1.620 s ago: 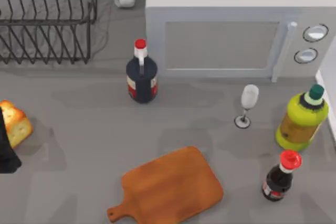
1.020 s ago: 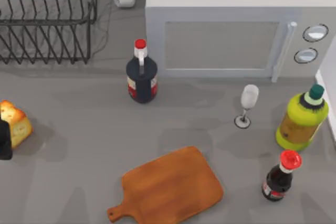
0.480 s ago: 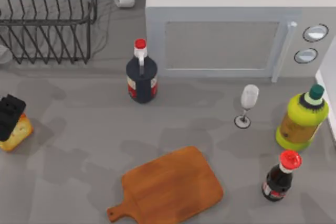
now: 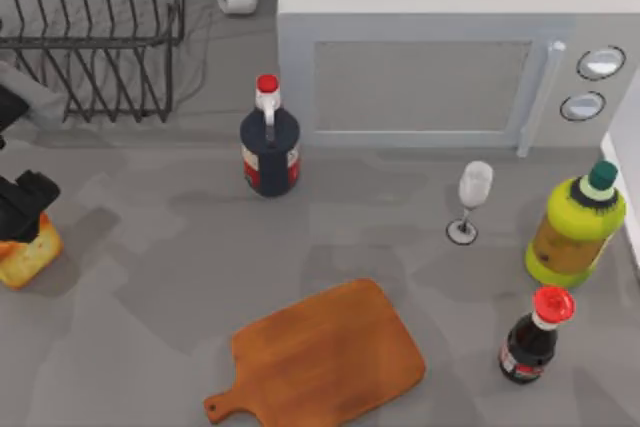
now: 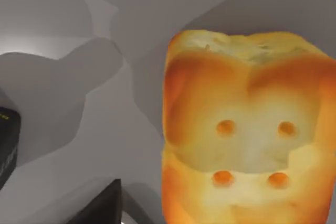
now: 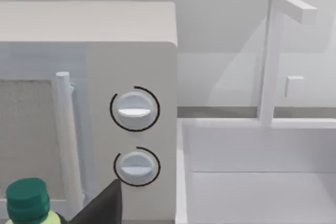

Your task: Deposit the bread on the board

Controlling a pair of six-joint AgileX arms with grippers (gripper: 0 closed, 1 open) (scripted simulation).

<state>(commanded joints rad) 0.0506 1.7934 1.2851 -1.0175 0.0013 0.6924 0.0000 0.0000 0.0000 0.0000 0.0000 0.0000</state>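
Since a moment ago the left gripper (image 4: pixel 22 209) has come lower over the bread (image 4: pixel 28 252), which has barely shifted at the table's (image 4: pixel 180 267) nine o'clock edge. I cannot tell whether its fingers pinch the loaf. The board (image 4: pixel 325 357) lies at six o'clock, well apart, bare. A dark bottle (image 4: pixel 269 152) stands before the microwave (image 4: pixel 440 37) at twelve.

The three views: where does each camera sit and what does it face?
Top view: above the table, looking down; left claw over the bread, far left of the board.
Left wrist view: on the left arm, facing the bread; shared with the top view.
Right wrist view: on the right arm, facing the microwave; a dark finger shows.
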